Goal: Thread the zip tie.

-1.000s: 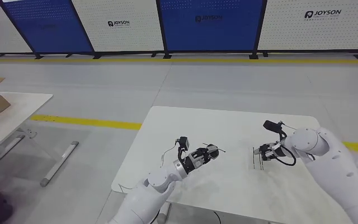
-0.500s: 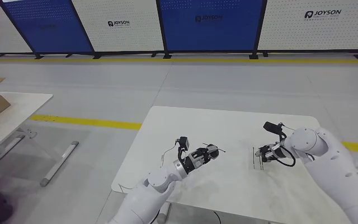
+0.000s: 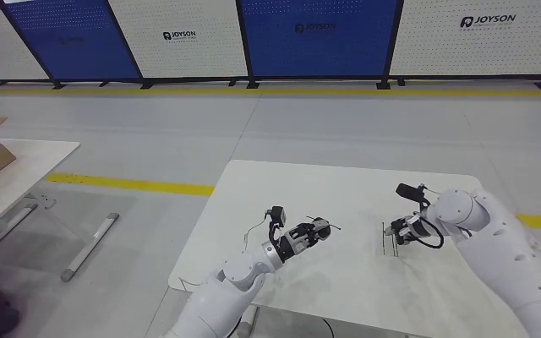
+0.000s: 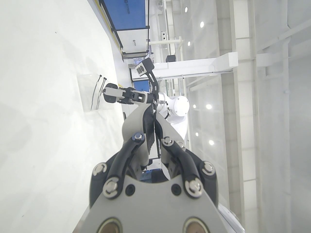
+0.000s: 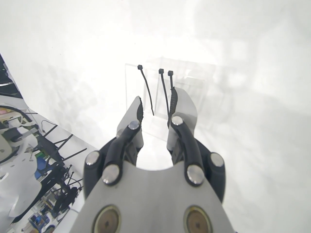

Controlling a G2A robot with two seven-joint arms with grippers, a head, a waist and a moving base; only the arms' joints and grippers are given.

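A white counter [image 3: 338, 190] stands on a grey floor [image 3: 169, 127]. A yellow line [image 3: 127, 183] runs across the floor and passes behind the counter. To the left stands a second white table [image 3: 38, 156], with a pale bar [image 3: 89, 247] lying on the floor beside it. Blue panels [image 3: 317, 38] and white panels [image 3: 177, 38] line the far side.

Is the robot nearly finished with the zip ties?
Barely started. Done: nothing threaded; three zip ties lie straight on the clear sheet. In hand: the open right gripper sits at their tails; the left gripper is shut. Left: grabbing one and threading it.
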